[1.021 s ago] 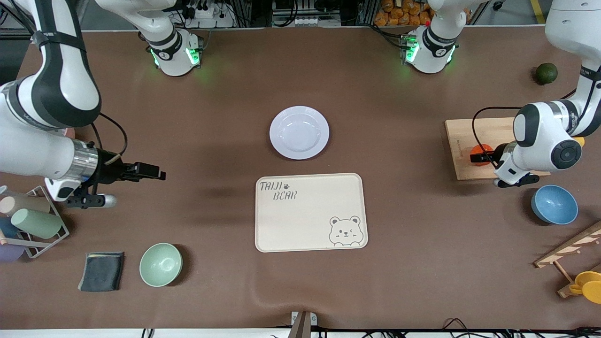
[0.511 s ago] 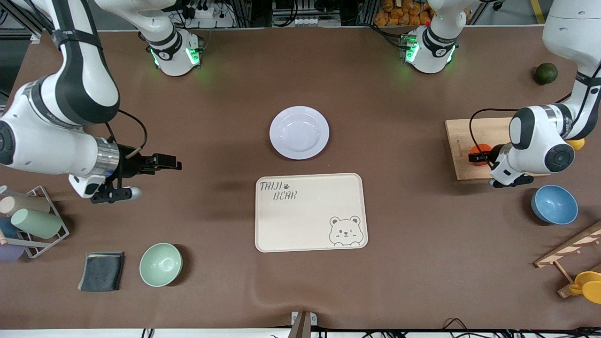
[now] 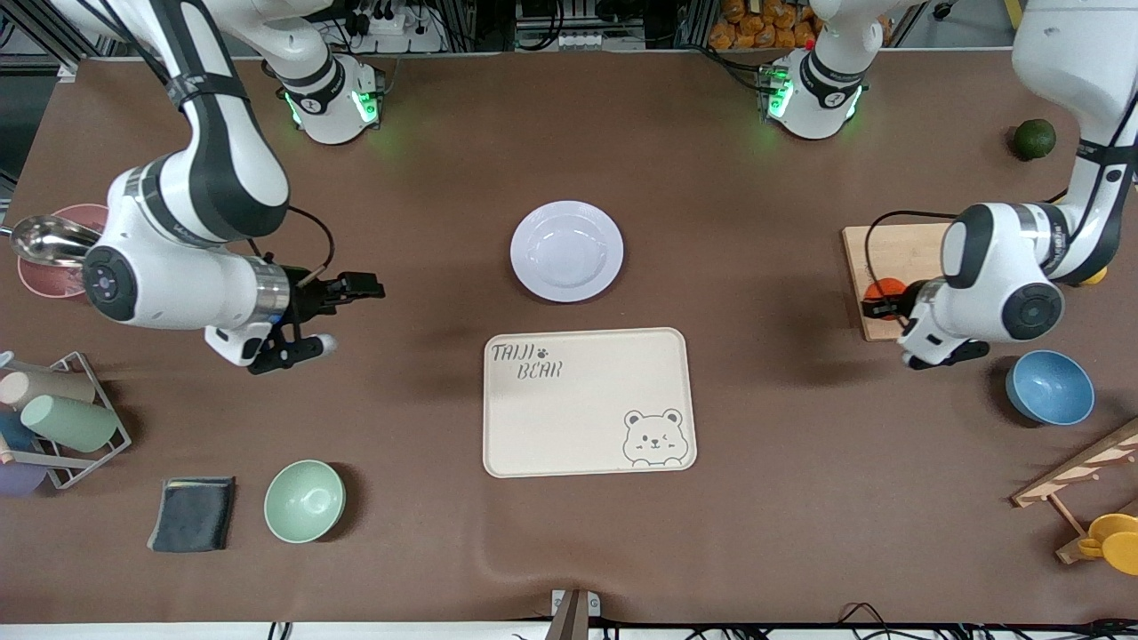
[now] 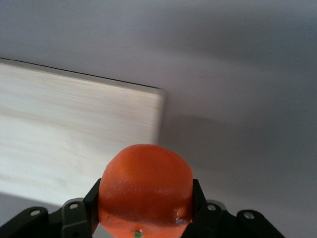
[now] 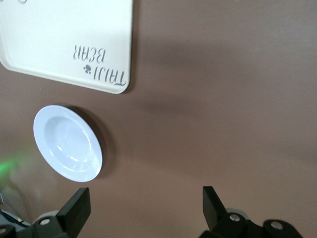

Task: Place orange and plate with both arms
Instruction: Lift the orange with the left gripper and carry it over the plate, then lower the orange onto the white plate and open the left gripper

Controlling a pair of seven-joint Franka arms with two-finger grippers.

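The orange [image 3: 880,292] is held in my left gripper [image 3: 878,302], up in the air over the corner of the wooden cutting board [image 3: 889,258]. In the left wrist view the orange [image 4: 146,191] sits clamped between both fingers. The pale plate [image 3: 566,251] lies on the table at its middle, just farther from the front camera than the cream bear tray [image 3: 589,402]. My right gripper [image 3: 360,286] is open and empty over bare table, between the plate and the right arm's end. The plate also shows in the right wrist view [image 5: 67,144].
A blue bowl [image 3: 1049,388] and a dark green fruit [image 3: 1034,139] lie at the left arm's end. A mint bowl [image 3: 303,500], a dark cloth [image 3: 193,513], a cup rack [image 3: 53,418] and a metal bowl on a pink dish [image 3: 44,242] lie at the right arm's end.
My left gripper has carried the orange from over the board's middle toward its corner, toward the table's middle. My right gripper has moved toward the plate.
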